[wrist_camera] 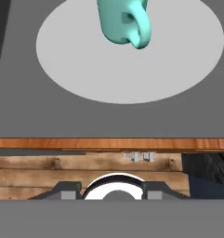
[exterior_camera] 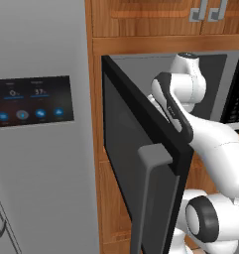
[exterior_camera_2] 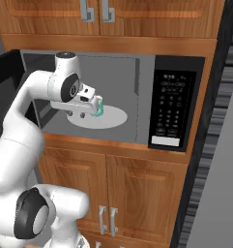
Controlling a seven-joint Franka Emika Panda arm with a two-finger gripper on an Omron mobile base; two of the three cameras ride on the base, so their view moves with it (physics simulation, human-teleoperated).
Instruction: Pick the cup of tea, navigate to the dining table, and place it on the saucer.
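Observation:
The cup of tea is a teal mug on the pale round turntable inside the open microwave. In the hand view the cup of tea sits at the top edge, its handle turned toward the lower right and its rim cut off. My gripper hangs over the turntable's left part, just left of the mug and pointing down. Its fingertips stand wide apart, so my gripper is open with nothing between them. The dining table and the saucer are out of view.
The microwave's dark door swings open to the left, close by my arm. Its control panel is on the right. Wooden cabinets lie below and above. A grey fridge stands at the left.

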